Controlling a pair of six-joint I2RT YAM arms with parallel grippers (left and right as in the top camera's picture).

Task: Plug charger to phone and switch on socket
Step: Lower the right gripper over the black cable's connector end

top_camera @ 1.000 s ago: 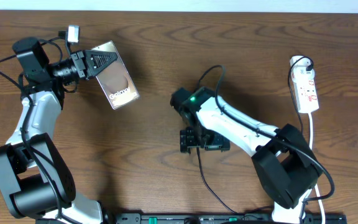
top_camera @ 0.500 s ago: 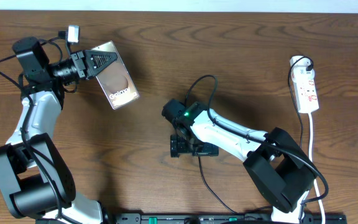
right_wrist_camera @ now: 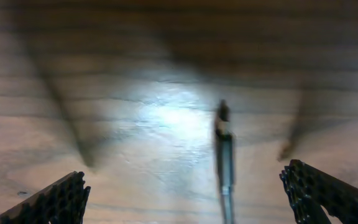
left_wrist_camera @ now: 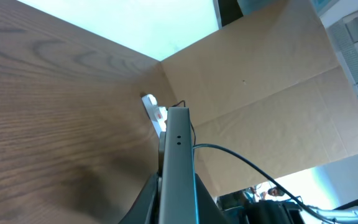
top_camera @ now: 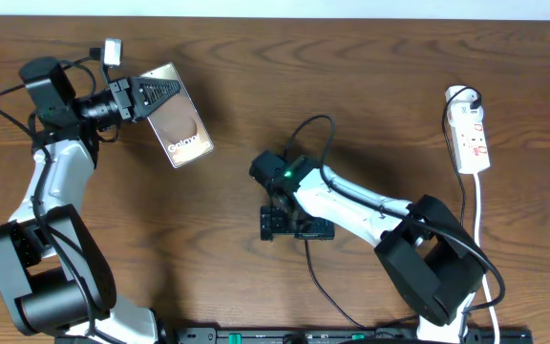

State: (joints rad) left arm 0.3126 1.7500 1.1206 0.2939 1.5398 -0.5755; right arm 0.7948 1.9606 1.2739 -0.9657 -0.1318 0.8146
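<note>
My left gripper (top_camera: 151,96) is shut on the top end of the phone (top_camera: 183,128), holding it tilted above the table at the far left. The left wrist view shows the phone (left_wrist_camera: 178,167) edge-on between the jaws. My right gripper (top_camera: 296,227) hovers low over mid-table with its jaws wide open. In the right wrist view the charger (right_wrist_camera: 224,134) lies on the wood between the fingers (right_wrist_camera: 61,198), its plug tip pointing away, untouched. The charger's thin black cable (top_camera: 314,278) trails toward the front edge. The white socket (top_camera: 471,138) lies at the far right.
The socket's white cord (top_camera: 479,205) runs down the right side past the right arm's base. A cardboard wall (left_wrist_camera: 260,93) stands behind the table, with the socket (left_wrist_camera: 153,109) small in front of it. A small white camera (top_camera: 114,50) sits on the left arm.
The right arm has swung left and come down a little, bringing its open gripper over the charger's end. The left arm and phone have not moved.
</note>
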